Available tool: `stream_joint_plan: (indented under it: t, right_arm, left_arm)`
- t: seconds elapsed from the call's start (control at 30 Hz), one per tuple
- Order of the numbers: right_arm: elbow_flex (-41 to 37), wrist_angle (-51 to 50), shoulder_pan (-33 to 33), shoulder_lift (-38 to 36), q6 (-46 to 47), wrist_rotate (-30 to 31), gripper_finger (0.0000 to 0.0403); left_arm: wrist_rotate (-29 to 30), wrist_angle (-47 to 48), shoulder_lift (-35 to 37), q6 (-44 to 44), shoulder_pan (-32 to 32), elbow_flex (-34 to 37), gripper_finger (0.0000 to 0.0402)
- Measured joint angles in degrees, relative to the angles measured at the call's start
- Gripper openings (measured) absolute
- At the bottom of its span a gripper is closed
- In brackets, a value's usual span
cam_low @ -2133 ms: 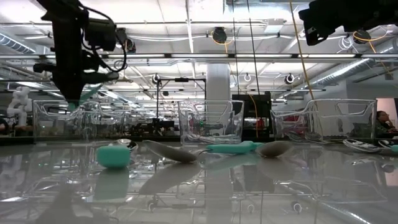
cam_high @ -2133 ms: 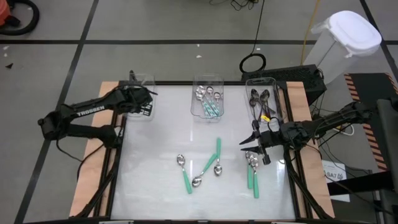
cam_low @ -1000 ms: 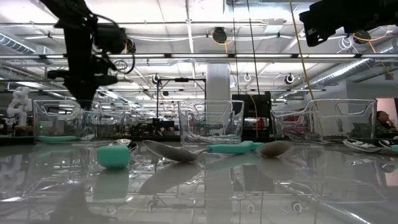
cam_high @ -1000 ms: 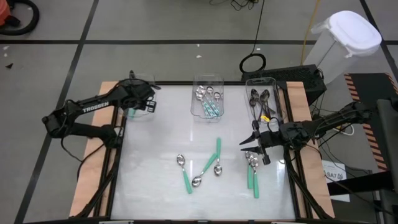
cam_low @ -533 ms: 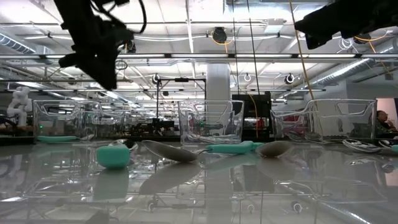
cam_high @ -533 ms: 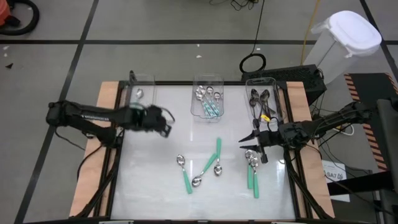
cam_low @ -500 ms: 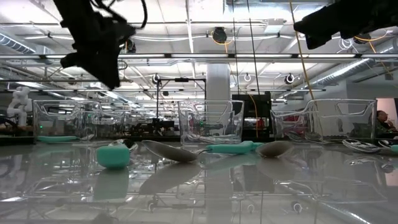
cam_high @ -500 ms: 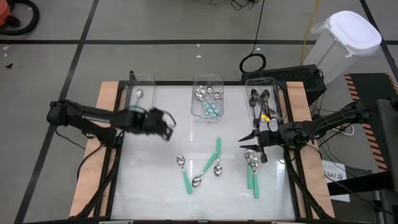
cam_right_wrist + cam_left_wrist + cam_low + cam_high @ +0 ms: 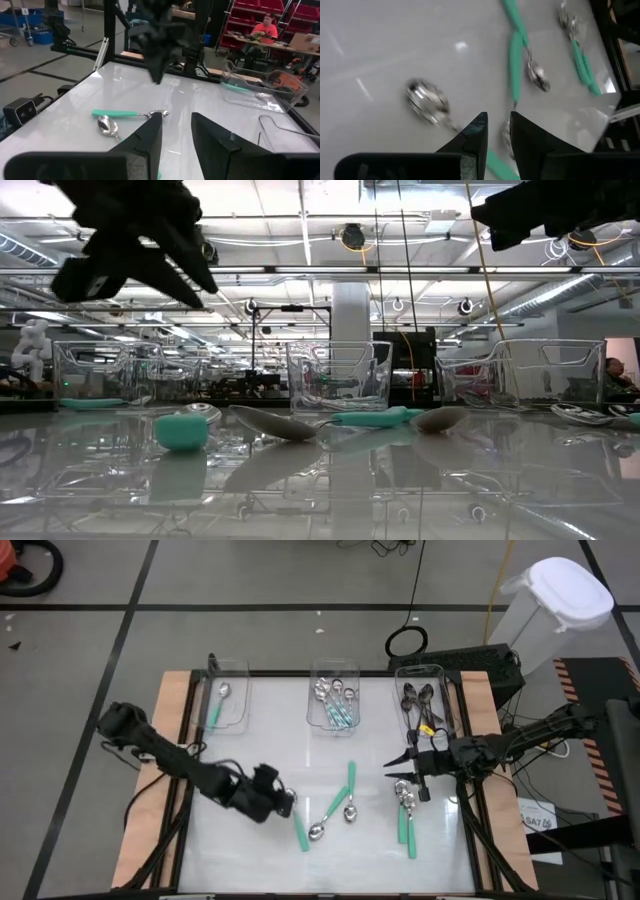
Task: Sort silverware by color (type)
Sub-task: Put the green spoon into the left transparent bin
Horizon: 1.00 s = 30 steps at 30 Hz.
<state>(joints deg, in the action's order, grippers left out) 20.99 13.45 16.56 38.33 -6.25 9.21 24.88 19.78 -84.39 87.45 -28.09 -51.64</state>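
Teal-handled spoon (image 9: pixel 299 829) just beside left claw (image 9: pixel 283 802), fingers narrowly apart, seemingly empty.

Setting: open-plan robotics lab / industrial workshop. Evidence: exposed ceiling w/ white pipes and strip lights (image 9: pixel 300 225), far side of low view; grey concrete floor marked w/ black tape lines (image 9: pixel 130 608); red metal shelving racks (image 9: pixel 240 20) in the far room; blue plastic storage crates (image 9: pixel 30 20); person seated at a cluttered workbench (image 9: pixel 265 27).
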Motion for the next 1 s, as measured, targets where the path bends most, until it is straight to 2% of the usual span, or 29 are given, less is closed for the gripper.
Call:
stream_joint_plan:
  t: [0.1, 0.2, 0.53, 0.77, 1.0]
  right_arm:
    - [0.0, -0.01, 0.0, 0.0, 1.52, -0.01, 0.01]
    - [0.0, -0.13, 0.0, 0.0, 2.99, -0.02, 0.01]
    - [0.0, -1.75, 0.02, -0.02, 5.12, -0.02, 0.01]
    - [0.0, -1.75, 0.02, -0.01, 4.65, -0.02, 0.01]
    - [0.0, -1.74, 0.02, -0.02, 4.6, -0.04, 0.01]
  left_arm:
    - [-0.08, 0.8, -3.86, 5.96, -2.2, -1.15, 0.0081]
    - [-1.2, 5.05, -8.6, 9.01, -3.27, -5.69, 0.0081]
    - [-4.12, 42.62, -28.48, 9.74, -3.4, -38.51, 0.0081]
    - [-6.77, 48.86, -42.22, 10.22, -3.3, -56.21, 0.0084]
    - [-8.13, 61.98, -51.07, 11.51, -2.51, -67.38, 0.0084]
